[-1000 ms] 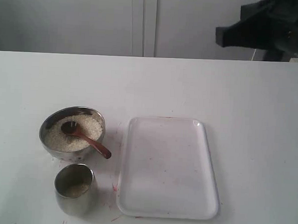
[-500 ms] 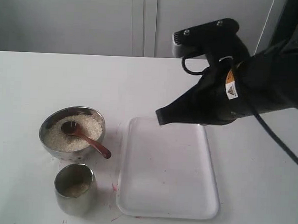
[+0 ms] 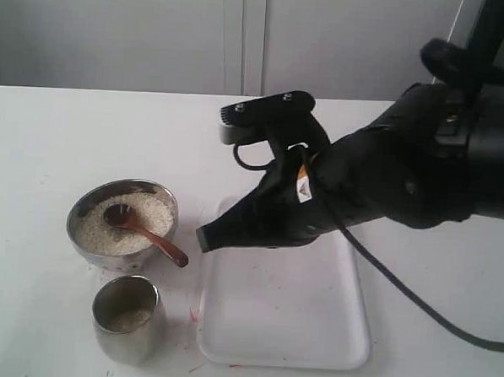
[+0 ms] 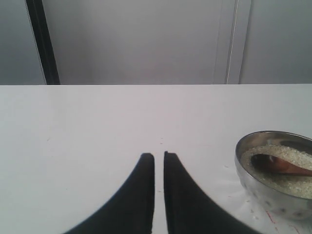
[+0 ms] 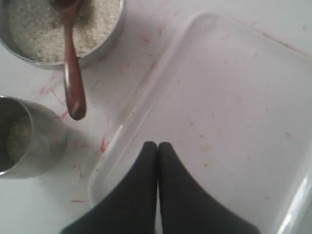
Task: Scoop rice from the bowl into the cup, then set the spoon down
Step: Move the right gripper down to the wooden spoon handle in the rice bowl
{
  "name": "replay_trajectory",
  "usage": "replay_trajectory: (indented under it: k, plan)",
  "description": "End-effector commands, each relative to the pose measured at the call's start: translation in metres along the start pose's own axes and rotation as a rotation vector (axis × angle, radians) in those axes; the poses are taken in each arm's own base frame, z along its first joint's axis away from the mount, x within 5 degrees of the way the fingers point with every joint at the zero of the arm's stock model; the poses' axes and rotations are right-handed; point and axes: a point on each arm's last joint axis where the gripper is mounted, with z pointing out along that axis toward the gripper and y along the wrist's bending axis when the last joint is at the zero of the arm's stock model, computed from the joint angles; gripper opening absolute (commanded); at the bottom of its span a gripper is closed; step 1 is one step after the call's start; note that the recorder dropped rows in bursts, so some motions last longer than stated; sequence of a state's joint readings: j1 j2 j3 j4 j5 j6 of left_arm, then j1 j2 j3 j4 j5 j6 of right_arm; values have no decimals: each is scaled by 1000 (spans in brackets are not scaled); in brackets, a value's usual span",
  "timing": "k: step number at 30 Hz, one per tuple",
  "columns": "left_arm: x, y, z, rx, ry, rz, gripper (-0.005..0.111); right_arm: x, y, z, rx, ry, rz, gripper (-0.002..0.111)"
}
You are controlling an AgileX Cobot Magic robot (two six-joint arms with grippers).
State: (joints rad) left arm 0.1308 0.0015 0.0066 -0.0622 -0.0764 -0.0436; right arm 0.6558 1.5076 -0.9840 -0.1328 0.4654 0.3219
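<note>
The steel bowl (image 3: 85, 248) stands left of the middle, filled with white rice (image 3: 145, 211). The brown wooden spoon (image 3: 148, 235) lies in it, its handle sticking out over the rim toward the tray. The steel cup (image 3: 125, 321) stands just in front of the bowl with a little rice at its bottom. My right gripper (image 3: 203, 239) is shut and empty, hovering over the tray's near-left edge, a short way from the spoon's handle end (image 5: 75, 100). In the right wrist view the gripper (image 5: 157, 145) shows with the bowl (image 5: 105, 48) and cup (image 5: 34, 141) beyond it. My left gripper (image 4: 159, 156) is slightly open, empty, beside the bowl (image 4: 263, 195).
A white plastic tray (image 3: 287, 325) with faint red stains lies to the right of the bowl and cup. The right arm's black body and cable hang over the tray's far half. Red marks spot the white table (image 3: 86, 129) around the cup.
The right arm has swept in from the upper right, down and leftward across the tray, to the tray's left edge near the spoon handle. Bowl, spoon and cup have not moved.
</note>
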Motion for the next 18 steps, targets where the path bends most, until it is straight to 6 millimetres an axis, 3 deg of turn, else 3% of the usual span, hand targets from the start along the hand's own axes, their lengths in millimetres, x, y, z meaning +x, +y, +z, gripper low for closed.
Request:
replay_trajectory:
  k: [1, 8, 18]
  plan:
    - [-3, 0, 0, 5, -13, -11, 14, -11, 16, 1, -56, -93, -40, 0]
    - [-3, 0, 0, 5, -13, -11, 14, -36, 25, 18, -33, -30, -41, 0]
    - [-3, 0, 0, 5, -13, -11, 14, -39, 45, 32, -53, 13, -149, 0]
